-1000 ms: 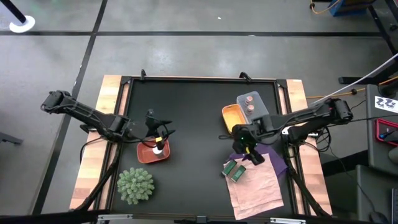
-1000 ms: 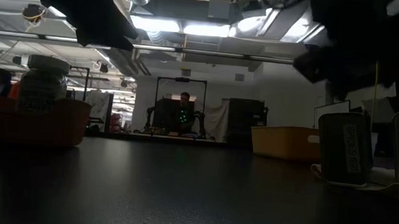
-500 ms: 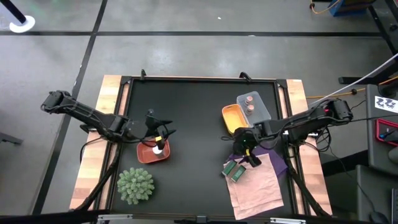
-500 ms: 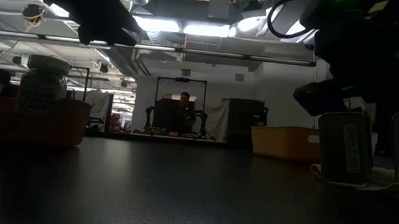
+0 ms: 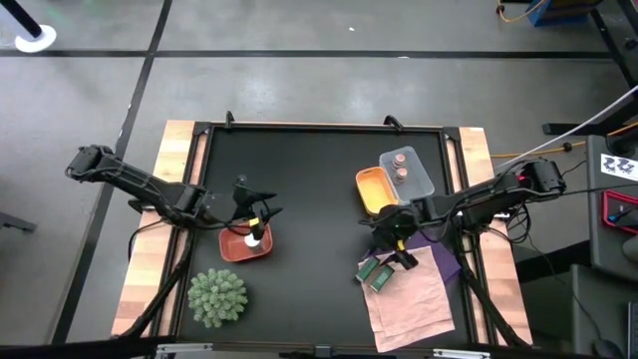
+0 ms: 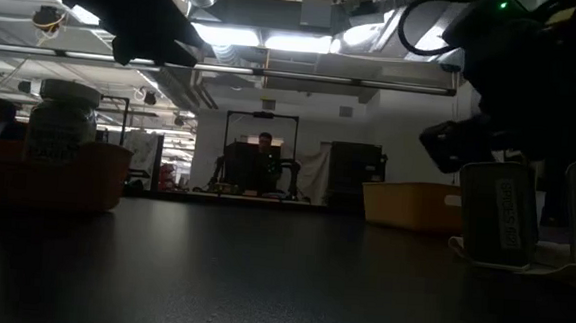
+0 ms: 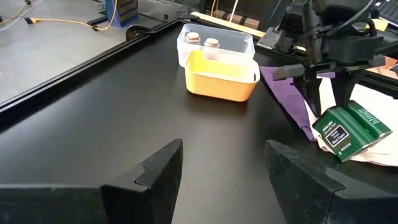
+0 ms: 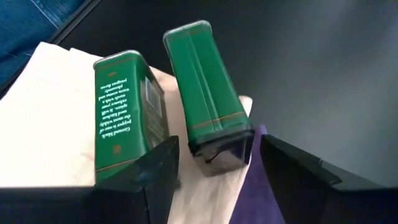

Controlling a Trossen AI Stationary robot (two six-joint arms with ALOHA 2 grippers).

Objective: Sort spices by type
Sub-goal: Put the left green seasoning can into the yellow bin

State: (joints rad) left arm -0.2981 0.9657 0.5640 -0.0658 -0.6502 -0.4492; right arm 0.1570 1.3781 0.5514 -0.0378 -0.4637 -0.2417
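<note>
Two green rectangular packets (image 8: 124,106) (image 8: 208,102) stand upright side by side on a pink cloth (image 5: 411,299) at the near right. My right gripper (image 8: 221,168) hangs open at them, its fingers apart around the packet nearer the table's middle, touching nothing; in the low view they reach down on either side of its upper part. Two pinkish-topped jars (image 5: 404,165) sit in a clear tray. A white-capped jar (image 5: 254,237) stands in the salmon-red tray (image 5: 239,249). My left gripper (image 7: 224,177) is open and empty above that tray.
An orange tray (image 5: 374,189) lies against the clear tray (image 5: 419,179) at the far right. A purple cloth (image 5: 439,254) lies beside the pink one. A green spiky plant ball (image 5: 217,296) sits at the near left. The black mat's middle (image 5: 319,199) holds nothing.
My right gripper has come down and a little toward the table's near edge, closing in on the green packets. The packets have stayed where they were.
</note>
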